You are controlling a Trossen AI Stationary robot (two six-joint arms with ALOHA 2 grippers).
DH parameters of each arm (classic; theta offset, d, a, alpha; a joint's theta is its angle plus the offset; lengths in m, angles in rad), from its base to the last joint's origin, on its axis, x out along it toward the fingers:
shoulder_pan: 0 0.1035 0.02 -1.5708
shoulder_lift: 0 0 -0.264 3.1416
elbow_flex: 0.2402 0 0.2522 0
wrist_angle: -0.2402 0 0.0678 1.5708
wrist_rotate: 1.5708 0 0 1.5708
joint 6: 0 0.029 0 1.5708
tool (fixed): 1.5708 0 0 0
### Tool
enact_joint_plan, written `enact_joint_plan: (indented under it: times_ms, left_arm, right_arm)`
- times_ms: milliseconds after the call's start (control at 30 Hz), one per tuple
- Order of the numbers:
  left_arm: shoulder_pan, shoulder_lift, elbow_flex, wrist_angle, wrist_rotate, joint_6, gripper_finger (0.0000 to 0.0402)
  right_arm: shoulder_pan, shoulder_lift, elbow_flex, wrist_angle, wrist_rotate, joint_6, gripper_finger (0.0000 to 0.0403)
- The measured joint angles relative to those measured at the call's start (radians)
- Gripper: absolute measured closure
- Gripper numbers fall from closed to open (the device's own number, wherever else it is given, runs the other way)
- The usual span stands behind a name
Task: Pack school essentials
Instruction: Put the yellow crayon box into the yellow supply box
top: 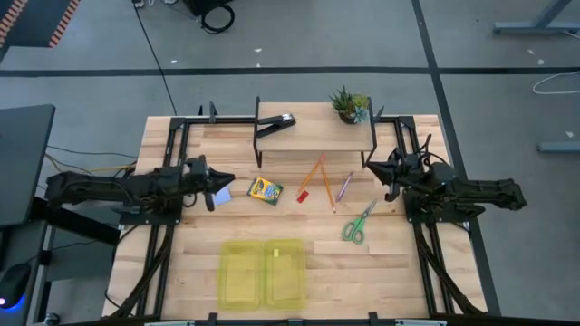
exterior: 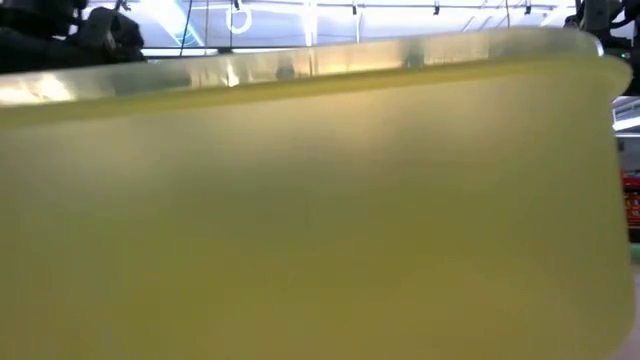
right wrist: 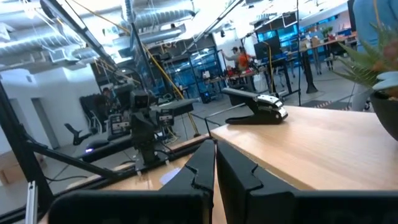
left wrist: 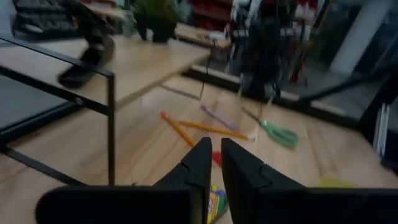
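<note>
- Mostly untouched: crayon box [top: 265, 190] lies flat mid-table, long axis tilted, just beside the left gripper [top: 217, 184], on its inboard side.
- Left gripper's fingers look nearly together, empty; pale block [top: 220, 194] just under it.
- Pencils [top: 313, 177], scissors [top: 359, 223] sit nearer the right gripper [top: 388, 172], fingers together.
- Yellow container [top: 263, 272] waits near the front edge.
</note>
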State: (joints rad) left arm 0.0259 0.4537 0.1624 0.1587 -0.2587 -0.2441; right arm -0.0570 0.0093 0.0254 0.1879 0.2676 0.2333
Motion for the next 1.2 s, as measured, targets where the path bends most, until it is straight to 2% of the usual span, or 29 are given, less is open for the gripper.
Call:
enact_joint_plan:
  times_ms: [267, 533, 800, 1033, 1200]
  left_arm:
    - [0.0, 0.257, 0.127, -0.062, 0.002, 0.048, 0.0305]
    - [0.023, 0.49, 0.315, -0.203, 0.035, 0.132, 0.0249]
    - [0.057, 0.749, 0.561, -0.443, 0.087, 0.251, 0.018]
    - [0.054, 0.976, 0.786, -0.651, 0.088, 0.37, 0.011]
    - [0.053, 1.098, 0.905, -0.778, 0.088, 0.467, 0.008]
  right_arm:
    - [0.0, 0.064, 0.0, -0.017, 0.0, 0.037, 0.038]
    - [0.0, 0.2, 0.0, -0.014, 0.0, 0.091, 0.038]
    - [0.0, 0.283, 0.0, 0.024, 0.0, 0.097, 0.038]
    - [0.0, 0.285, 0.0, 0.026, 0.013, 0.136, 0.038]
    - [0.001, 0.285, 0.0, 0.026, 0.014, 0.167, 0.038]
